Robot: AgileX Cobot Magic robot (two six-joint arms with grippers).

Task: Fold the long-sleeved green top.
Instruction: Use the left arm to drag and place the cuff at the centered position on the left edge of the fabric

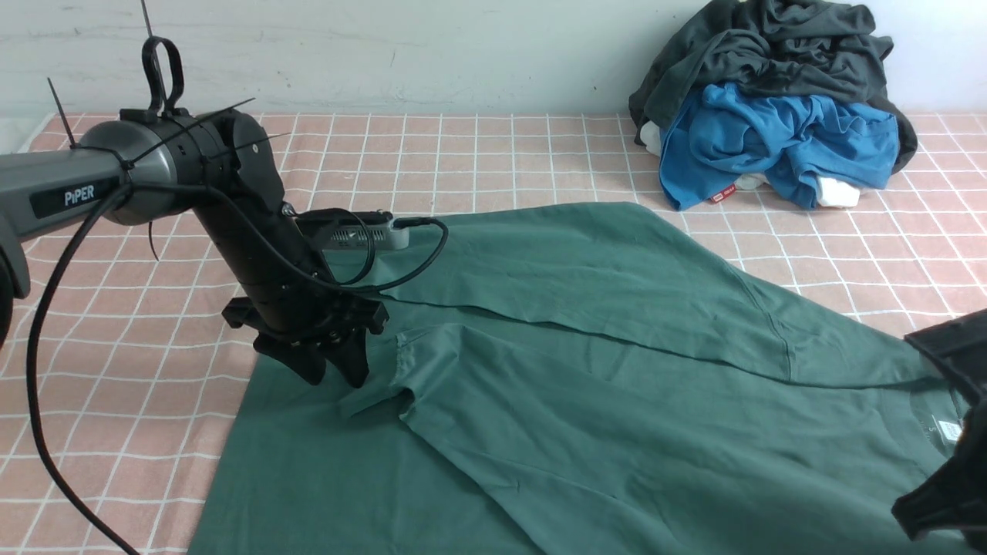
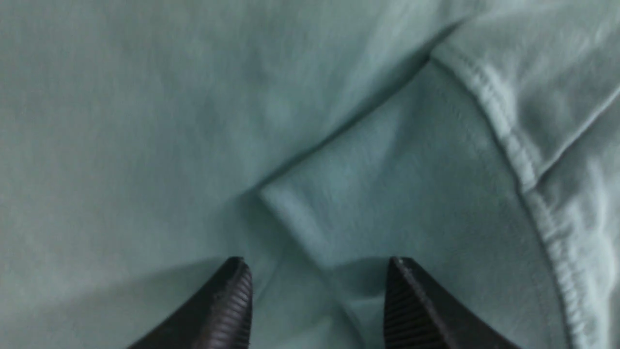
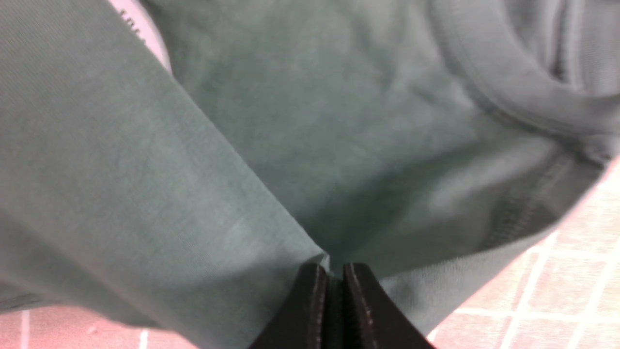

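Pink white-gridded cloth covers bench (image 1: pixel 463 154); pale wall (image 1: pixel 385 54) behind. Matte knit green long-sleeved top (image 1: pixel 586 370) spread centre to right. Far right: charcoal garment (image 1: pixel 771 46), blue garment (image 1: pixel 771 139) heaped. Over top's left part, left end effector (image 1: pixel 333 376) released, tips possibly touching. Near right edge, right end effector (image 3: pixel 332 271) clenched on top's fold. Cloth uncovered left.

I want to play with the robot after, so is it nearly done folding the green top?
Not nearly. Done: the green long-sleeved top lies spread on the checked cloth, one part already folded over itself. In hand: the right gripper pinches fabric by the neckband; the left gripper hangs open over a crease. Left: it looks wide and loose, so probably several more folds.
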